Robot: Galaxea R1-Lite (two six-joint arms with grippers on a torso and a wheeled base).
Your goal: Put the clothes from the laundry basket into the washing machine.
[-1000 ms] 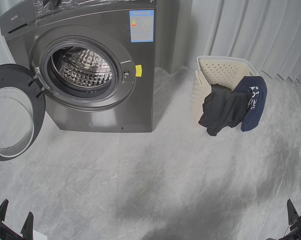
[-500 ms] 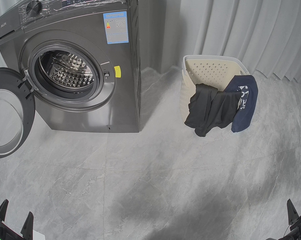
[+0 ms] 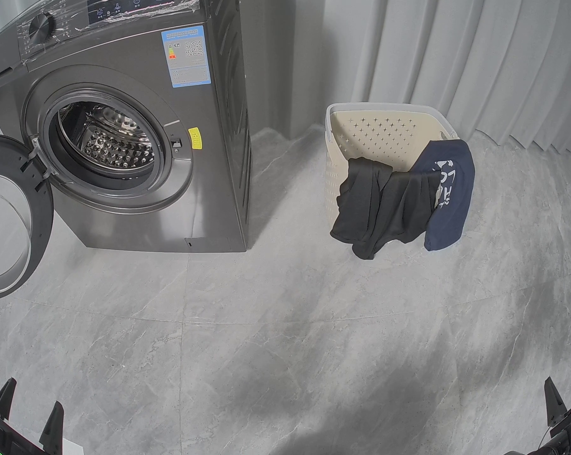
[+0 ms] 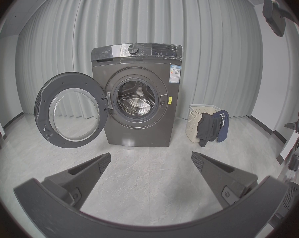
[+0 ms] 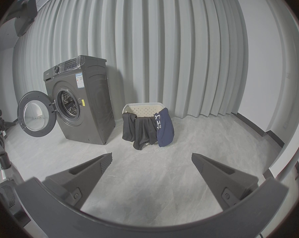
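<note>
A grey front-loading washing machine (image 3: 140, 127) stands at the left with its round door (image 3: 7, 216) swung wide and the steel drum (image 3: 105, 143) bare inside. To its right a cream laundry basket (image 3: 386, 131) sits on the floor by the curtain. A black garment (image 3: 380, 206) and a navy garment (image 3: 450, 191) hang over its front rim. My left gripper (image 3: 28, 412) is open at the lower left corner, far from both. My right gripper (image 3: 570, 396) is open at the lower right corner, holding nothing. The wrist views show the machine (image 4: 139, 96) and basket (image 5: 143, 111) at a distance.
Pale grey tiled floor (image 3: 285, 349) stretches between me and the machine and basket. A white pleated curtain (image 3: 456, 45) runs along the back wall. The open door juts out to the left of the machine.
The whole head view has shifted: machine and basket now sit further left in the picture, so the camera turned right. Both grippers have moved a short way at the same height, and the clothes have not moved.
</note>
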